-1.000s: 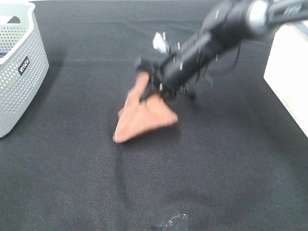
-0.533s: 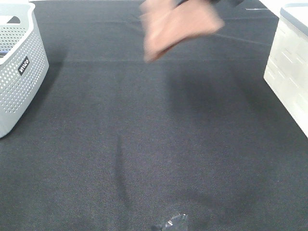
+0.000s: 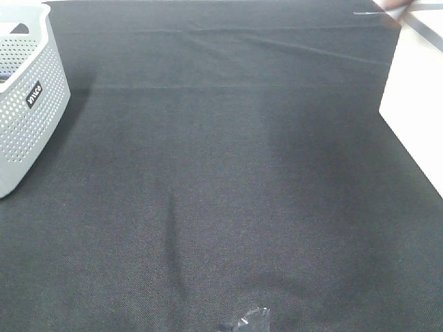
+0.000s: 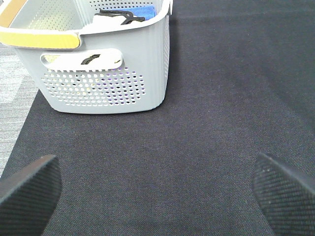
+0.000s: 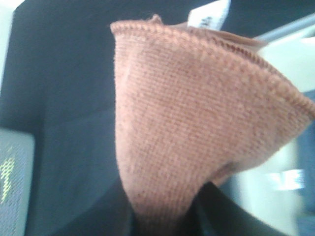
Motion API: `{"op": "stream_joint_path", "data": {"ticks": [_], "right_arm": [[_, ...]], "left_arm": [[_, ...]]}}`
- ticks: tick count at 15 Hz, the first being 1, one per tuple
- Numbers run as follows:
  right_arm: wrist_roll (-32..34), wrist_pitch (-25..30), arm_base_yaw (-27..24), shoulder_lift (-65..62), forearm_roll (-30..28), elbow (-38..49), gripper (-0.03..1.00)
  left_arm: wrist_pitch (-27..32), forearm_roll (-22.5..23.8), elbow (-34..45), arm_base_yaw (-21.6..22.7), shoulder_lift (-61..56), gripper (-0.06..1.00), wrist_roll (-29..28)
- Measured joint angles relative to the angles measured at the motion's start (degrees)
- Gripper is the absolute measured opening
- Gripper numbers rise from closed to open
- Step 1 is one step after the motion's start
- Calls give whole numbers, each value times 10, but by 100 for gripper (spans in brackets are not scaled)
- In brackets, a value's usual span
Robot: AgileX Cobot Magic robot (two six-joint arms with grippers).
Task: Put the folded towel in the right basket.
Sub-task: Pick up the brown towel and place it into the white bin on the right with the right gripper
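- And it's gone from the overhead view! A second ago the right arm had the folded towel [image 5: 187,113] just lifting off the bench [image 3: 221,207]. Half a second ago it was swinging high across the far edge. Now that middle patch is bare, with only a blurred streak at the far right corner.
- The right gripper [image 5: 165,221] is clamped on the towel's lower corner, and the cloth fans up and out from the jaws, filling its camera.
- Beyond the towel there are pale shapes, most likely the right basket [image 3: 415,117], though it's too blurred to be sure.
- The left gripper [image 4: 156,189] is idle, with its pads [image 4: 27,189] wide apart and nothing between them. The left basket [image 4: 106,73] sits straight ahead of it.
- Step in hand: the carry, I'd say. The lift is done and the drop is not.
- Next move calls for getting the gripper squarely over the right basket's opening and lowering. The jaws should part only once the hanging cloth clears the rim, or a corner may drape over the edge.
- Writing: there's a white tag [image 5: 210,14] at the towel's top edge, its print too small to read. A dark label [image 3: 33,94] on the left basket carries white letters, tilted, and I can't make them out.
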Motion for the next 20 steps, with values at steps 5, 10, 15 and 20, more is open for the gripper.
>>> {"op": "stream_joint_path", "data": {"ticks": [5, 10, 15, 20], "right_arm": [[1, 6, -53, 13, -192, -1, 22], [12, 6, -53, 40, -214, -1, 22], [15, 8, -53, 47, -215, -1, 72], [15, 8, -43, 22, -211, -1, 97]], "left_arm": [[0, 0, 0, 0, 0, 98, 0], [0, 0, 0, 0, 0, 98, 0], [0, 0, 0, 0, 0, 98, 0], [0, 0, 0, 0, 0, 98, 0]]}}
